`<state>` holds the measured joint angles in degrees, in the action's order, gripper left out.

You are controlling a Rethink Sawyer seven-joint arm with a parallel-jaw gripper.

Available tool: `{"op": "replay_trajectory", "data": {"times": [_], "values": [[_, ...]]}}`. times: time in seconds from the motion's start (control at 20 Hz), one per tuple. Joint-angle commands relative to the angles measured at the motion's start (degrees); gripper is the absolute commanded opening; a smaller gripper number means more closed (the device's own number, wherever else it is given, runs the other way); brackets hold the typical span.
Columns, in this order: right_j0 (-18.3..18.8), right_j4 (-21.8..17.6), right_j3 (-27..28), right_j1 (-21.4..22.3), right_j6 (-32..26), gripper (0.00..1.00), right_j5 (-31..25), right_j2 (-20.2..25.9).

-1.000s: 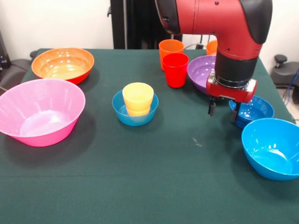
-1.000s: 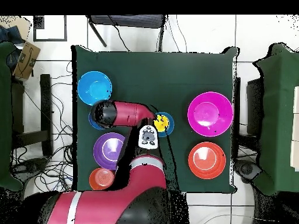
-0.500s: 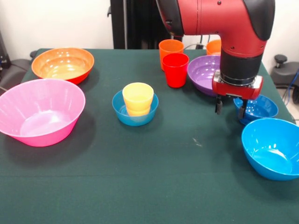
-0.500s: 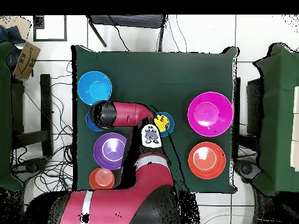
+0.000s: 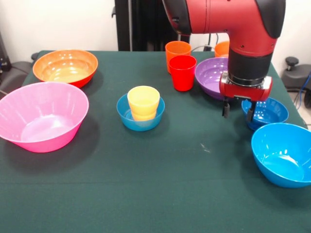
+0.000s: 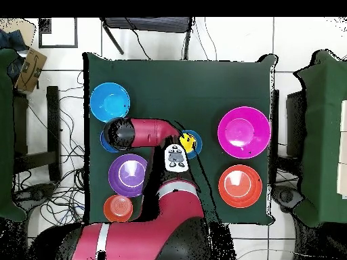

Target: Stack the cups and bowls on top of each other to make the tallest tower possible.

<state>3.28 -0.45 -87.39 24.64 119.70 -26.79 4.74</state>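
Over small blue bowl (image 5: 265, 113) near purple bowl (image 5: 214, 75): gripper (image 5: 238, 112) hanging open and empty, straddling near rim. Risk: glossy rim slipping or bowl skidding if closed off-centre.

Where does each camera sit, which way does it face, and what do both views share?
Front view: across the table, facing the robot; shows the red arm and the open gripper at a small blue bowl.
Overhead view: above the green table, looking straight down; shows the arm's shoulder and elbow, with the robot's base at the bottom.
Shared: pink bowl, purple bowl, yellow cup.
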Motion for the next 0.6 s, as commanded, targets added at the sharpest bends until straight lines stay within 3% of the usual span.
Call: {"op": "replay_trajectory", "data": {"times": [0.05, 0.6], "values": [[-0.52, -6.95, 1.03, 0.12, -3.93, 1.0, 3.42, 3.52], [-0.84, -9.56, 3.5, 0.18, -4.17, 1.0, 0.14, 3.81]]}}
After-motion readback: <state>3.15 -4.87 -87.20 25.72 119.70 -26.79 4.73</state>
